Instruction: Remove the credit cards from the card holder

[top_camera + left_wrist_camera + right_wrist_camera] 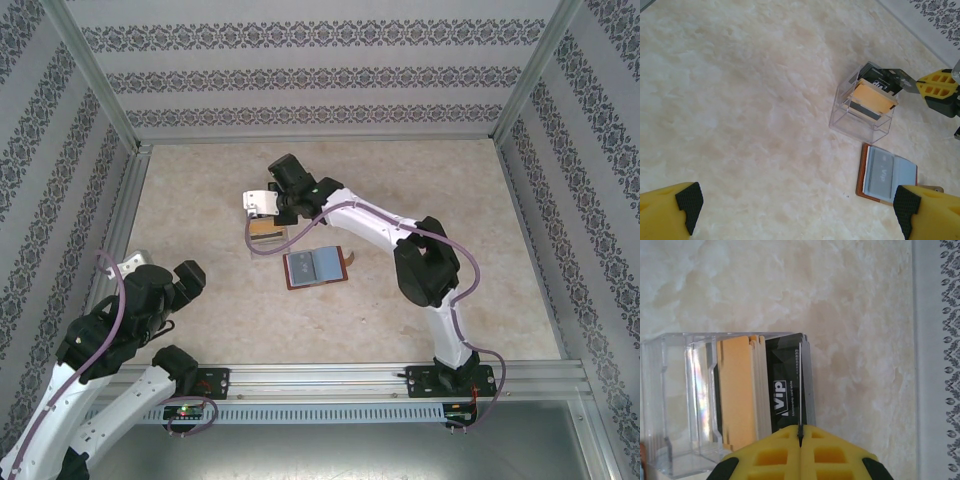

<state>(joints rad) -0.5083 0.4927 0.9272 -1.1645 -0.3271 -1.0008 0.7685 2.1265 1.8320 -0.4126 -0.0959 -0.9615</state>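
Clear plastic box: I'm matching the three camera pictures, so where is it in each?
Top external: clear box left of centre, just beyond the open card holder.
Left wrist: clear box right of centre, above the card holder.
Right wrist: clear box in the left half.
Shared landmark: the right gripper, shut on a card at the box.

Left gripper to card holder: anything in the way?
Nothing visible. Bare table lies between the open left gripper and the card holder, which lies spread open. The clear box sits beyond the holder, off that path, with the right gripper shut on a thin card there.
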